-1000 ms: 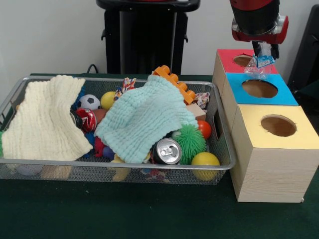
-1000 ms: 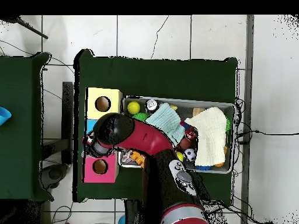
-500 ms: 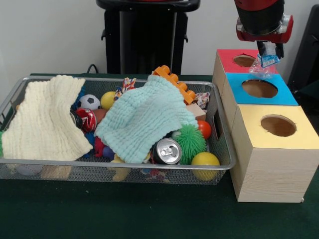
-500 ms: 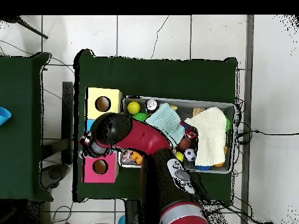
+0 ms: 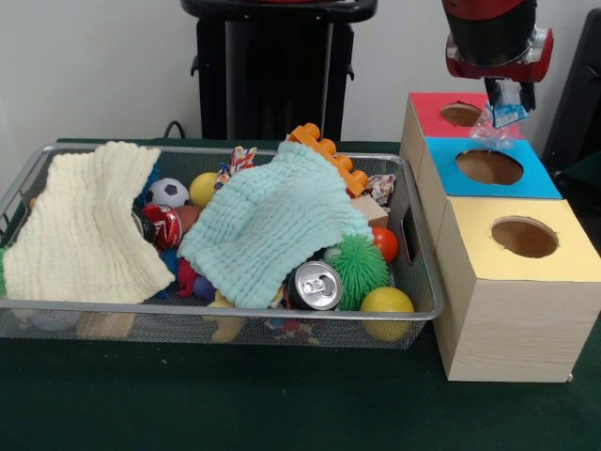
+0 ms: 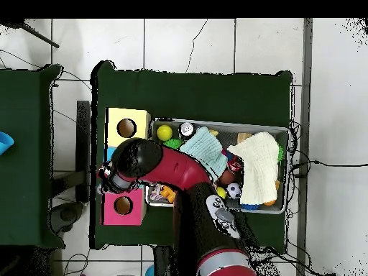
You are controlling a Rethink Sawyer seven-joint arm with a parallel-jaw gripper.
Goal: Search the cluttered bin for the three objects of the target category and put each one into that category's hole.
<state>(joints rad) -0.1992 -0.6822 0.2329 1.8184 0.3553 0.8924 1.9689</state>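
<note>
My gripper (image 5: 507,101) hangs at the top right of the front view, shut on a small clear wrinkly bottle (image 5: 495,126) with a blue-and-white label. The bottle hangs just above the far edge of the blue-topped box (image 5: 535,178), a little behind its round hole (image 5: 489,167). The wire mesh bin (image 5: 216,310) lies to the left, full of clutter. No other clear bottle shows in it. In the overhead view the red arm (image 6: 144,164) covers the blue box and hides the gripper; the bin (image 6: 244,126) lies to its right.
A red-topped box (image 5: 427,105) stands behind the blue one and a yellow-topped box (image 5: 563,258) in front. In the bin lie a cream cloth (image 5: 84,225), a mint cloth (image 5: 268,221), a silver can (image 5: 315,285), a green spiky ball (image 5: 360,266), a yellow ball (image 5: 387,303) and an orange brick (image 5: 329,155).
Over the last second the gripper has moved slightly right with the bottle. In the last half second it has barely moved. The bin's contents are unchanged.
</note>
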